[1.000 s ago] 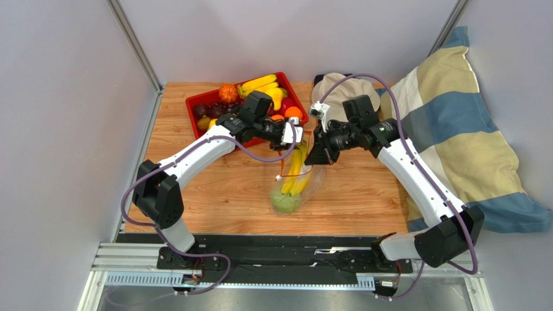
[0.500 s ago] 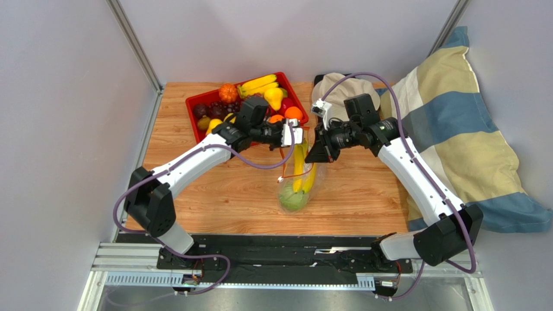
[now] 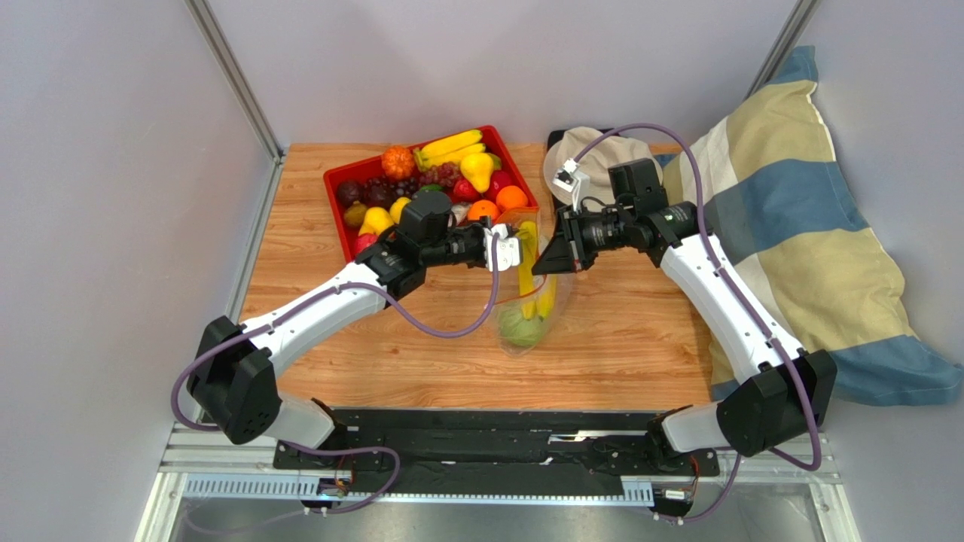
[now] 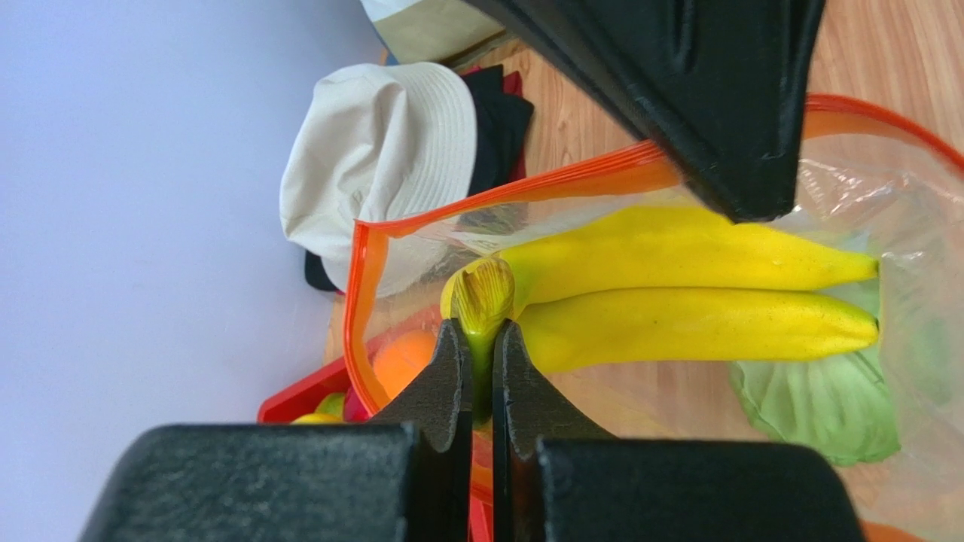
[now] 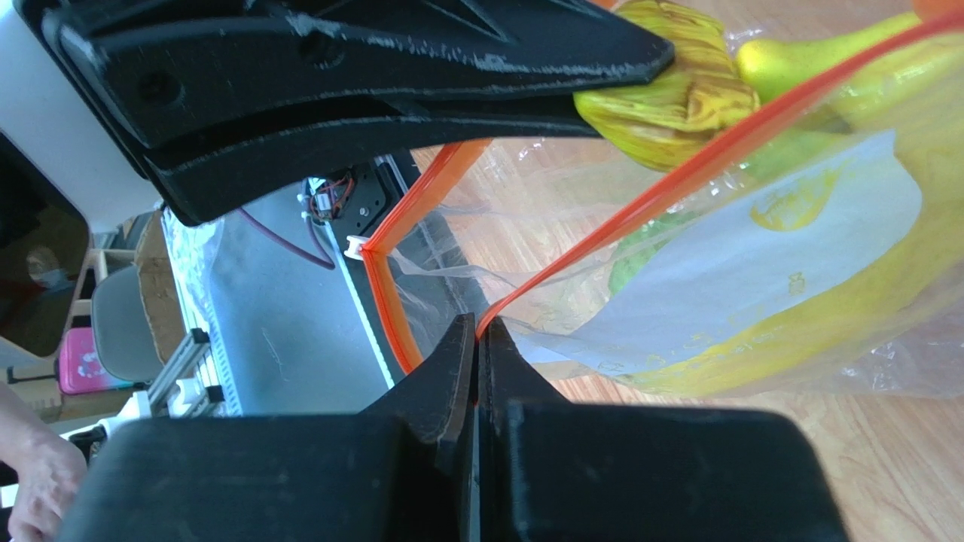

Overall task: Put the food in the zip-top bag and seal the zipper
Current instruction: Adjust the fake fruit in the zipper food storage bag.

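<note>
The clear zip-top bag [image 3: 530,305] hangs over the table between my grippers, holding yellow bananas [image 3: 532,274] and a green ball [image 3: 521,328]. My left gripper [image 3: 506,246] is shut on the bananas' green stem [image 4: 482,303], with the bananas [image 4: 690,296] lying inside the bag mouth. My right gripper [image 3: 545,258] is shut on the orange-red zipper strip [image 5: 588,243] and holds the mouth open. The white slider tab [image 5: 360,248] sits at the strip's end. The white label patch [image 5: 781,243] shows through the plastic. The green ball also shows in the left wrist view [image 4: 820,401].
A red tray [image 3: 337,181] at the back left holds more toy fruit: an orange [image 3: 397,162], bananas [image 3: 453,145], a pear [image 3: 479,169]. A beige hat [image 3: 588,153] lies behind the right gripper. A striped pillow [image 3: 792,215] covers the right side.
Both grippers and the bag have shifted a little toward the back. The left arm has swung out at the elbow, and the bag's bottom has lifted and swung right.
</note>
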Tool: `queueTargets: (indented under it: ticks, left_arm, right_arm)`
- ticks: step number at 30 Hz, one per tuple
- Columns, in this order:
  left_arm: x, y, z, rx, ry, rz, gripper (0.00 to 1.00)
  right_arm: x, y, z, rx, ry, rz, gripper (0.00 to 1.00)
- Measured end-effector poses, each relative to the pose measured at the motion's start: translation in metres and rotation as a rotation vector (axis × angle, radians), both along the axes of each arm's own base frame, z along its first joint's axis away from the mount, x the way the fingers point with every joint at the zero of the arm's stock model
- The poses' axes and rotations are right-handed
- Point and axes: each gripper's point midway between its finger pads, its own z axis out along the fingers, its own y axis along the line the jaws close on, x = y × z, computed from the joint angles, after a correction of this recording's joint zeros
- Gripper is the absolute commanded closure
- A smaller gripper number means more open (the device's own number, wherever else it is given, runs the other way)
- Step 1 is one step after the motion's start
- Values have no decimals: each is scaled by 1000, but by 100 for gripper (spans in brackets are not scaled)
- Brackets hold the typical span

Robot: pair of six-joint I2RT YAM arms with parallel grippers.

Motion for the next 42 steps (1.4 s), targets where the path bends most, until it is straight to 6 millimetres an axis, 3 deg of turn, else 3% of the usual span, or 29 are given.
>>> queueTargets:
  ticks: [7, 13, 17, 22, 28, 34, 38, 40, 42]
  left_arm:
    - [7, 11, 19, -11, 13, 5, 100]
    - [-1, 13, 27, -33, -118, 29, 100]
    - [-6, 7, 18, -11, -208, 13, 100]
    - [-14, 15, 10, -12, -366, 8, 100]
    - [-3, 8, 18, -20, -541, 83, 100]
    - [11, -11, -2, 8, -661, 138, 100]
    - [14, -17, -4, 1, -707, 156, 100]
    - [13, -15, -5, -2, -725, 163, 88]
    - [11, -13, -9, 5, -736, 164, 68]
  right_arm:
    - [6, -1, 1, 24, 34, -39, 100]
    - [11, 0, -2, 53, 83, -79, 100]
    - [15, 1, -1, 82, 125, -114, 100]
    - [28, -1, 5, 132, 190, -182, 100]
    - [41, -2, 1, 173, 283, -247, 100]
    - [48, 1, 0, 191, 318, -268, 100]
    - [54, -1, -2, 196, 337, -284, 100]
    - [55, -2, -3, 199, 346, -287, 100]
    - [57, -3, -4, 201, 353, -291, 100]
